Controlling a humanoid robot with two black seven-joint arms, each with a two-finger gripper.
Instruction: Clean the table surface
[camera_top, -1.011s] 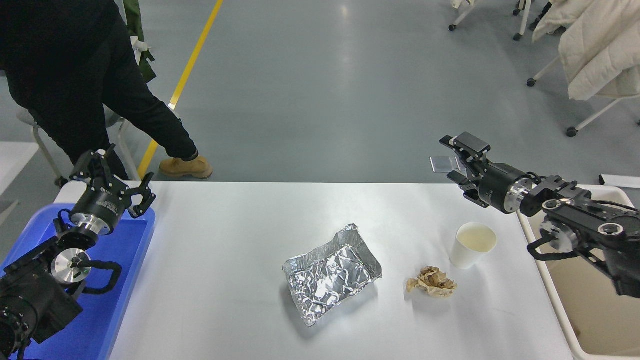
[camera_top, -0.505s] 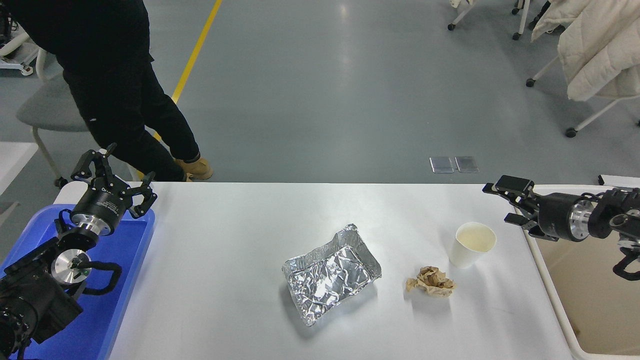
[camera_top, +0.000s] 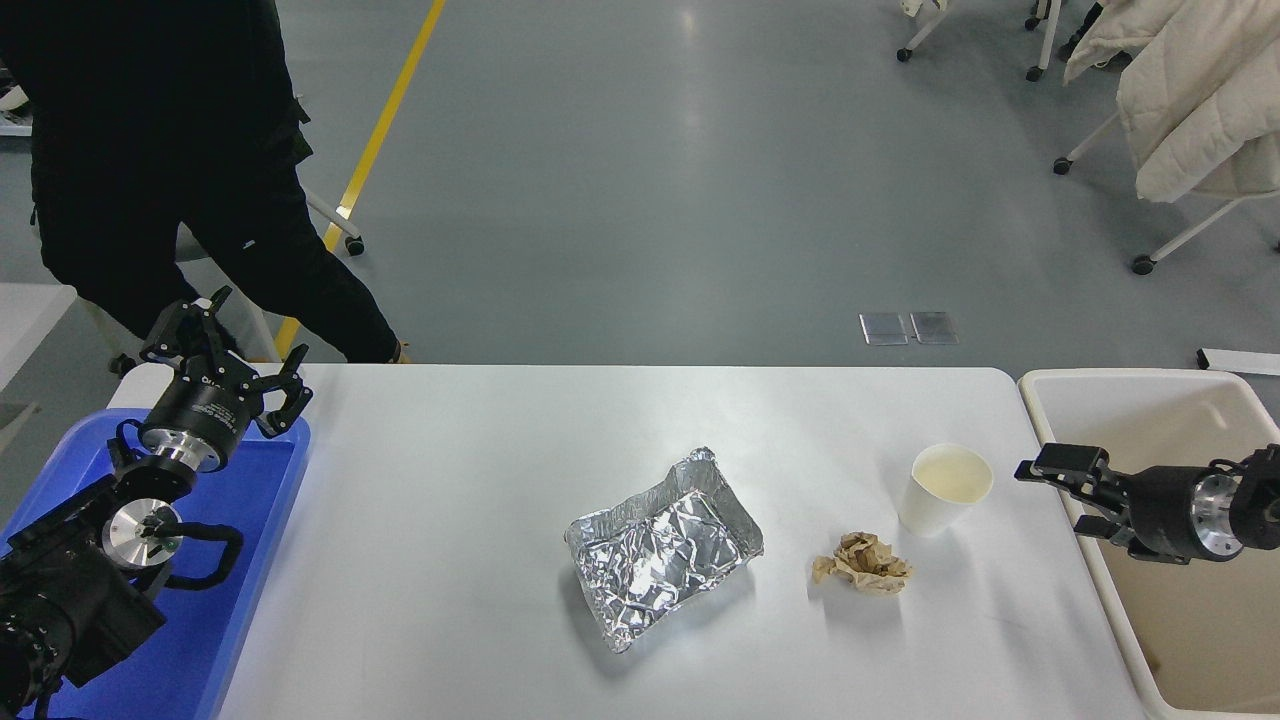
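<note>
Across the whole lower part of the view spreads the table surface (camera_top: 450, 520), a large, smooth, plain white rectangular top with rounded far corners. No brand, label or writing can be read on anything; faint lettering on the left gripper's body is too small to make out.

Near the middle of the counter lies a crumpled silver foil bag (camera_top: 662, 547). Toward the right edge stands an upright white paper cup (camera_top: 943, 490), and just in front of it, slightly apart, sits a crumpled ball of brown paper (camera_top: 863, 563).

Off the right edge rests a beige plastic bin (camera_top: 1150, 400). The black right gripper (camera_top: 1065, 490) hangs over the bin's near-left rim, just beyond the counter's right edge, pointing left toward the cup but apart from it; its fingers are spread and hold nothing. The white top lies to the left of and below this gripper, untouched by it.

At the left edge a blue plastic tray (camera_top: 190, 640) adjoins the counter. The black left gripper (camera_top: 225, 360) is parked above the far left corner, its claw-like fingers spread and empty.

Beyond the far left corner stands a person in black clothing (camera_top: 170, 150).
</note>
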